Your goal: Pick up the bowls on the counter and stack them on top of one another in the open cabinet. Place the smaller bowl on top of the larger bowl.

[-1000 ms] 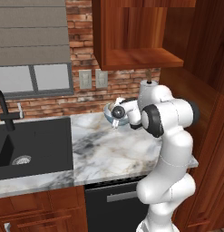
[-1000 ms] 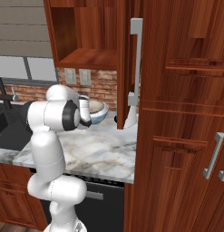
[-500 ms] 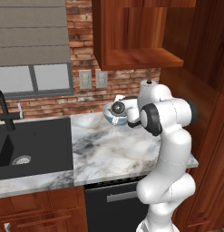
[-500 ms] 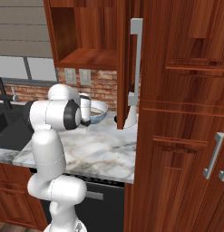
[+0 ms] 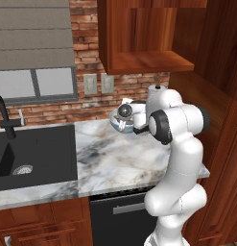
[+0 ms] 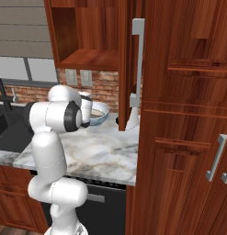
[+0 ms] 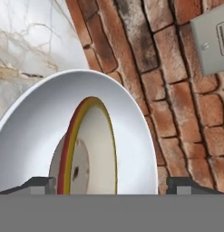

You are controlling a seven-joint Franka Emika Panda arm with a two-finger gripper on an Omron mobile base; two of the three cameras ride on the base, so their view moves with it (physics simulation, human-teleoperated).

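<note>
The white arm (image 5: 175,144) reaches toward the brick wall (image 5: 86,103) at the back of the desk (image 5: 115,161), its jaws spread wide with one dark tip (image 7: 38,185) on either side of a bowl's rim, not pressing it as far as I can see. Seen from the hand, a smaller bowl (image 7: 88,149) with a red and yellow edge sits nested inside a larger white bowl (image 7: 36,118), both close against the wall beneath a grey wall plate (image 7: 213,41). From the base views the bowls (image 6: 97,113) are on the marble at the back of the desk, near the tall wooden side panel (image 6: 126,64). The open cabinet (image 5: 148,60) above has a bare shelf. A black sink (image 5: 33,156) lies well to the left.
</note>
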